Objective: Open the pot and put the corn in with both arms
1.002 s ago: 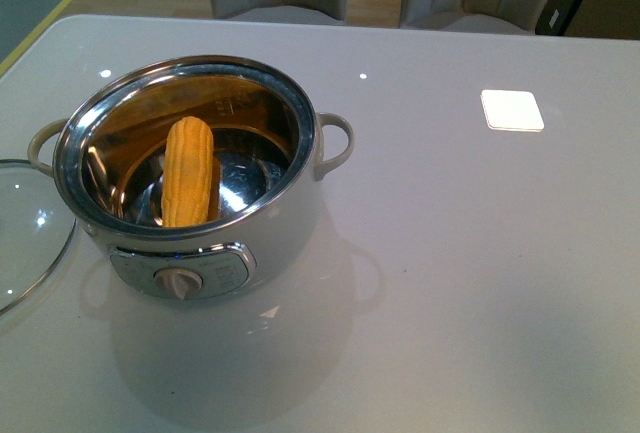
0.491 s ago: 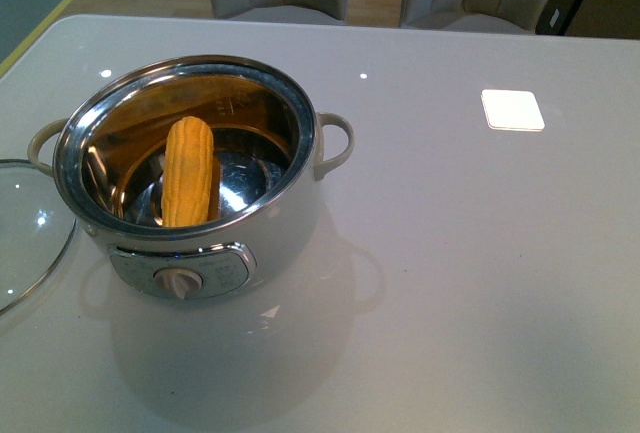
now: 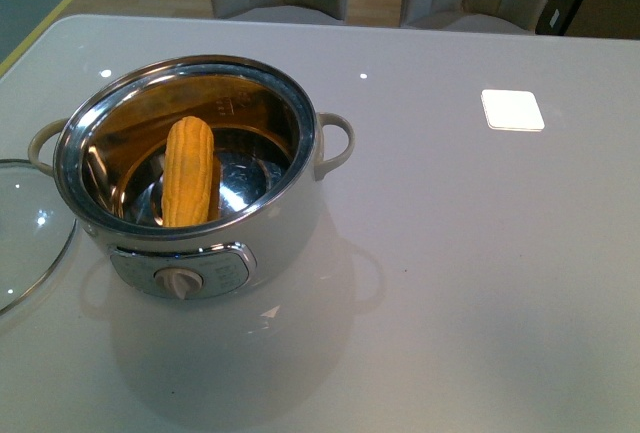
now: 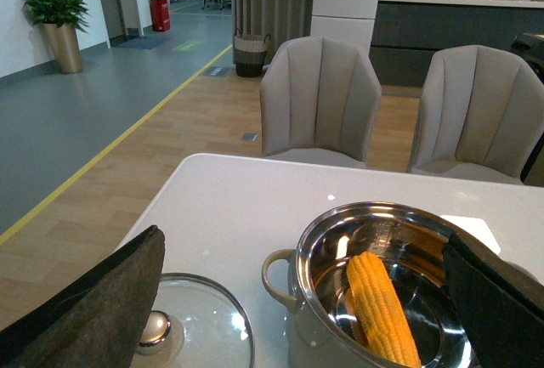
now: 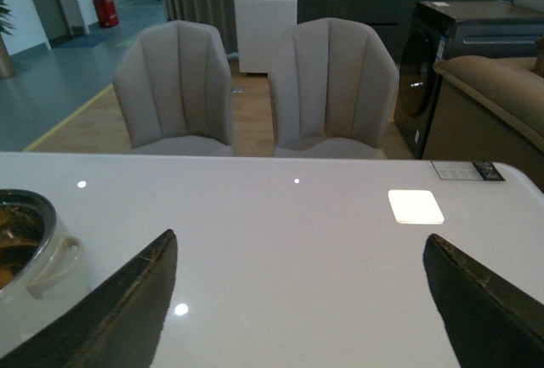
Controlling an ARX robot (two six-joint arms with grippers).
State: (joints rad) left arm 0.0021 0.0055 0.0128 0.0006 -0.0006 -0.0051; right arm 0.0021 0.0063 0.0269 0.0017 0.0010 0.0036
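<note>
The cream-white pot (image 3: 215,253) stands open at the left of the table. The yellow-orange corn (image 3: 188,173) leans inside its steel bowl, one end on the bottom and the other against the wall. The pot (image 4: 297,300) and the corn (image 4: 382,313) also show in the left wrist view. My left gripper (image 4: 306,308) is open and empty, drawn back from the pot. My right gripper (image 5: 302,300) is open and empty over bare table, with the pot's handle (image 5: 55,270) off to one side. Neither arm shows in the front view.
The glass lid (image 3: 25,238) lies flat on the table left of the pot, and also shows in the left wrist view (image 4: 191,330). A bright white square (image 3: 512,110) shows on the tabletop at the back right. Two grey chairs (image 5: 255,87) stand beyond the far edge.
</note>
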